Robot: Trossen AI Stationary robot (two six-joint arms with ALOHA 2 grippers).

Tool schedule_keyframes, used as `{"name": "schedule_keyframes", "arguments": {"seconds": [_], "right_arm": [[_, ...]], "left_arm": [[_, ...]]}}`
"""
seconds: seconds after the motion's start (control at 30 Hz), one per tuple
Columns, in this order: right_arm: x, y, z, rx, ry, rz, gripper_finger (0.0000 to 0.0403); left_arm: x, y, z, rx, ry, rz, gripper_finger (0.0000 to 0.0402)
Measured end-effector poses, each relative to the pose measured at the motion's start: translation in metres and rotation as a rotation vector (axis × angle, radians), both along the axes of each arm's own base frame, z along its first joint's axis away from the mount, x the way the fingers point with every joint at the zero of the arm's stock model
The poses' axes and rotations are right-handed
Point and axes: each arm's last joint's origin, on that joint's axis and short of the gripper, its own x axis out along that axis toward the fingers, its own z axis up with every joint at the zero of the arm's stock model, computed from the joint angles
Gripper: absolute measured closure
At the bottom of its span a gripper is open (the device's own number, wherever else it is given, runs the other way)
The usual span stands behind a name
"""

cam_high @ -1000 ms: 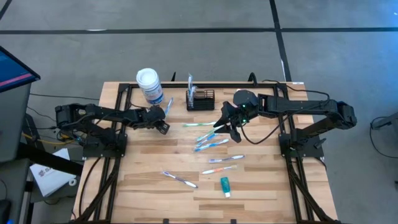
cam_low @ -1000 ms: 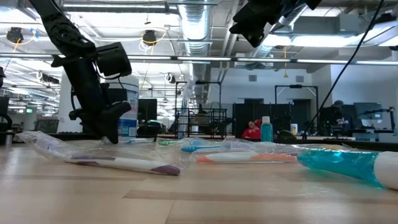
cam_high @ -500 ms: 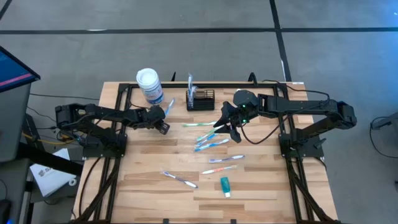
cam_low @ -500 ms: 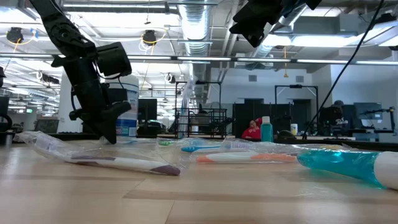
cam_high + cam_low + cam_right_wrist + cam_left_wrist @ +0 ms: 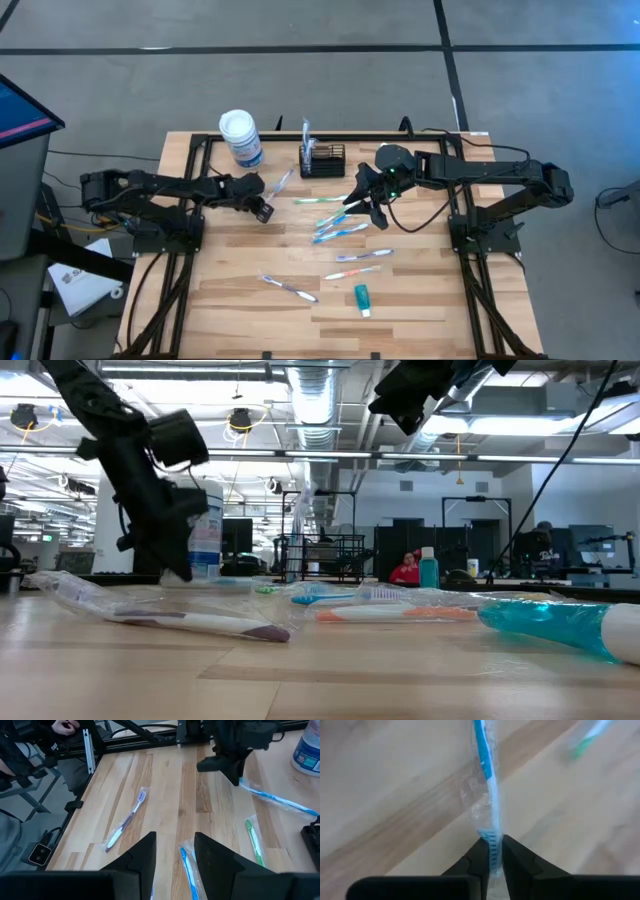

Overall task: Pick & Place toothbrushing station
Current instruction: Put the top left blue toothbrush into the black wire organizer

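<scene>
The toothbrushing station, a black wire-mesh basket (image 5: 322, 160), stands at the table's far middle with a wrapped brush (image 5: 306, 135) sticking up from its left end. My left gripper (image 5: 263, 210) is to its near left, shut on a blue-and-white toothbrush (image 5: 282, 182) in a clear wrapper. The brush points from the fingers toward the basket. My right gripper (image 5: 362, 207) hangs open above the loose toothbrushes, right of centre, with nothing between its fingers (image 5: 140, 855). My left gripper pinches one end of the wrapped toothbrush (image 5: 493, 845) between its two fingers (image 5: 479, 857), wrapper and all. The fingers slant down from the table's left, at a wide angle to the brush. The held end is close to the table top; whether the other end (image 5: 307, 810) lies on the table I cannot tell.
A white-lidded canister (image 5: 240, 135) stands far left of the basket. Several wrapped toothbrushes lie loose: a green one (image 5: 318, 200), blue ones (image 5: 338, 228), an orange one (image 5: 352, 272), a purple one (image 5: 290, 288). A teal tube (image 5: 362, 299) lies near the front edge.
My left gripper has shut on the end of the toothbrush, then risen a little and tipped. The brush has swung away from the canister; it now points toward the basket, its held end still close to the table top.
</scene>
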Motion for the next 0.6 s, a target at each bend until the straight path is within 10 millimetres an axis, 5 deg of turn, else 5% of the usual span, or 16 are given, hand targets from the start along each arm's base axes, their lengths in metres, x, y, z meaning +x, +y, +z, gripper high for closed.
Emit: {"name": "schedule_keyframes", "arguments": {"seconds": [0.6], "right_arm": [[0.006, 0.028, 0.005, -0.259, -0.095, 0.062, 0.0278]], "left_arm": [[-0.01, -0.045, 0.058, -0.055, -0.365, -0.167, 0.0375]]}}
